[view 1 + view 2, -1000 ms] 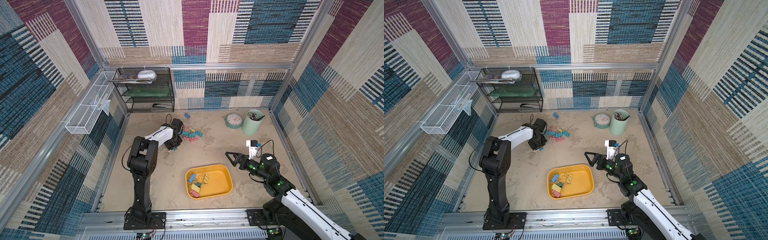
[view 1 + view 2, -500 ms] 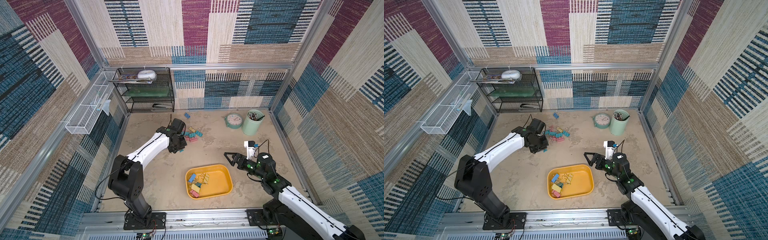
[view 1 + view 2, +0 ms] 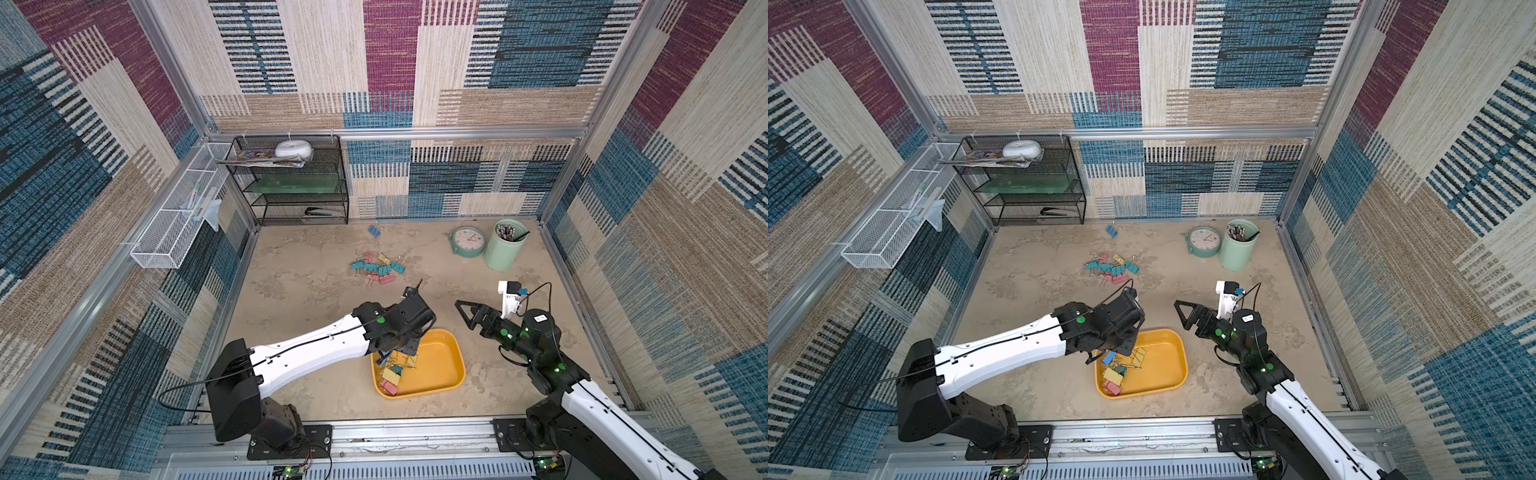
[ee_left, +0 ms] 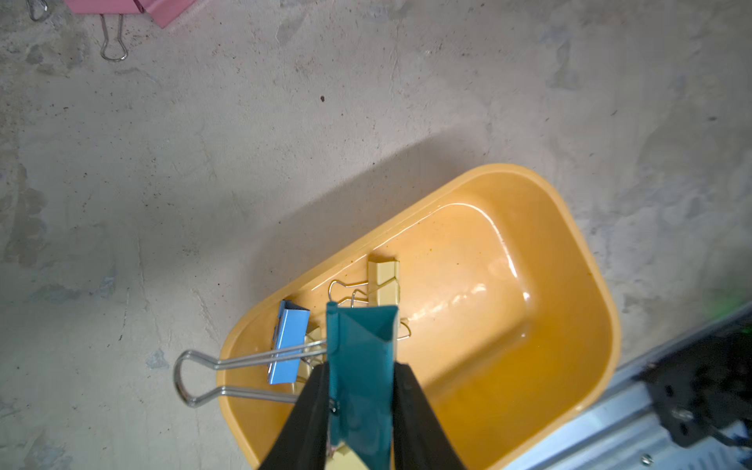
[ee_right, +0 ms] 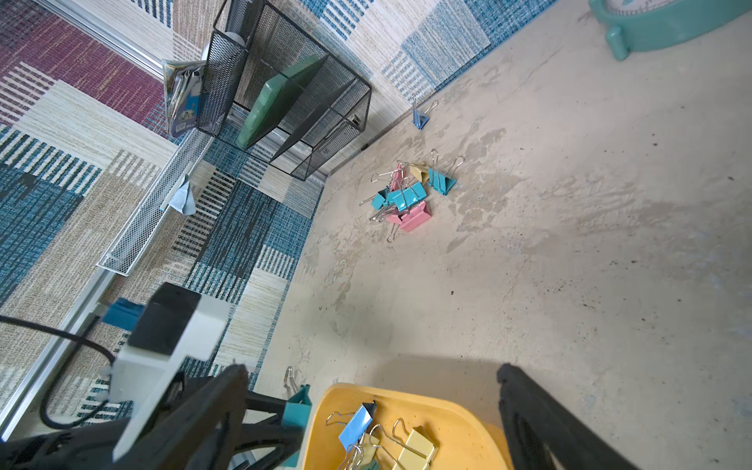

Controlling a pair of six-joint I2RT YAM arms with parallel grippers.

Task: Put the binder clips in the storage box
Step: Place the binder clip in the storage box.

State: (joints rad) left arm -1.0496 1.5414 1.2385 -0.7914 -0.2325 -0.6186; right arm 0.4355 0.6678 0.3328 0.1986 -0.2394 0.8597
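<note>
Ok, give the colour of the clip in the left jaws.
Teal clip; best in left wrist view.

storage box [image 3: 440,370]: yellow, shallow, upright | binder clips [image 3: 383,270]: several inside, pastel pile well apart

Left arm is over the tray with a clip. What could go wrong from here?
1. The left pincer holds the teal clip near the storage box rim, its wire handle sticking out past the edge; released here, it might catch the rim and tip out.
2. The blue clip and yellow clip crowd that end, so a drop could bounce off them.
3. The right pincer hangs open close to the box; the arms might clash.
</note>
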